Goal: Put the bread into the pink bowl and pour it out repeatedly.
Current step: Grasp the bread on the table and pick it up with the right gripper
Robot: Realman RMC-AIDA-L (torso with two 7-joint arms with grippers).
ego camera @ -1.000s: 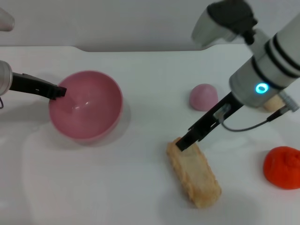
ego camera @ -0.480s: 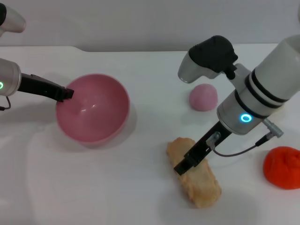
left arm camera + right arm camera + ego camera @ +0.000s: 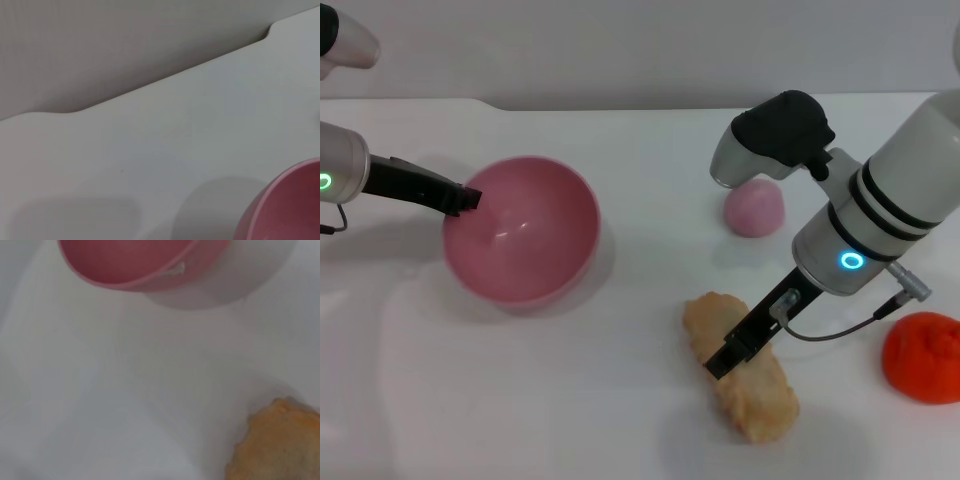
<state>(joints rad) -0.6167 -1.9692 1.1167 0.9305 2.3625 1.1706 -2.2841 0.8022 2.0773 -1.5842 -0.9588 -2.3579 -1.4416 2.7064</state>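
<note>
While the right gripper [image 3: 723, 361] sits low over the middle of the bread [image 3: 740, 370], its dark fingers press right against the loaf's top, and whether they are spread or closed cannot be told from the head view. That bread lies flat on the white table [image 3: 620, 400], plain tan side up, running from about 11 o'clock to 5 o'clock, down at 5 o'clock from the table's centre. Over at 9 o'clock, the pink bowl [image 3: 520, 240] stands upright, nothing inside it, well apart from the loaf. Left gripper [image 3: 465, 198] is at the bowl's rim on its 9 o'clock side, fingertips gripping the edge; its jaws are nearly closed. From the right wrist view, the loaf's rounded end [image 3: 275, 440] shows orange-tan with the bowl [image 3: 140, 265] beyond it across bare table. Left wrist view catches just a curve of the bowl's wall [image 3: 285, 205]. A small pink ball [image 3: 754, 208] sits at 1 o'clock behind the right arm, and a red-orange lump [image 3: 922, 356] rests at 3 o'clock.
</note>
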